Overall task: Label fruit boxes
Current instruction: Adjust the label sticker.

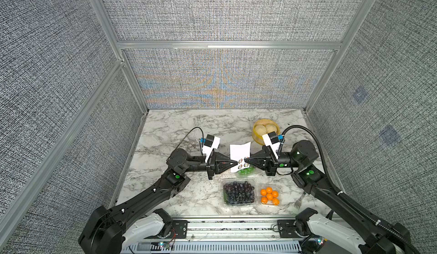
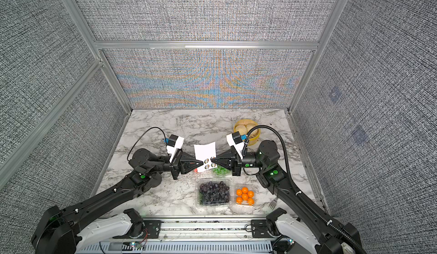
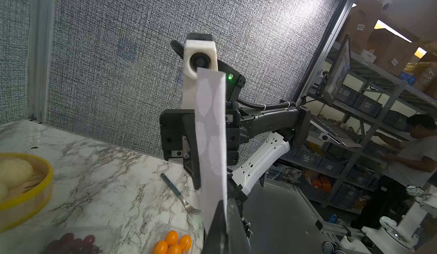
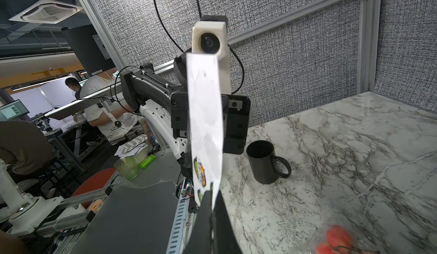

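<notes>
A white sticker sheet hangs above the table, pinched from both sides. My left gripper is shut on its left edge and my right gripper is shut on its right edge, by the printed stickers. Both wrist views show the sheet running between closed fingers. Three fruit boxes show in both top views: dark grapes, small oranges, and green grapes half hidden under the sheet. Of the red fruit box, only a sliver shows; the right wrist view catches its fruit.
A yellow bamboo steamer with pale buns stands at the back right, behind my right wrist. A fork lies at the front right. A black mug stands on the marble under my left arm. Grey walls enclose three sides.
</notes>
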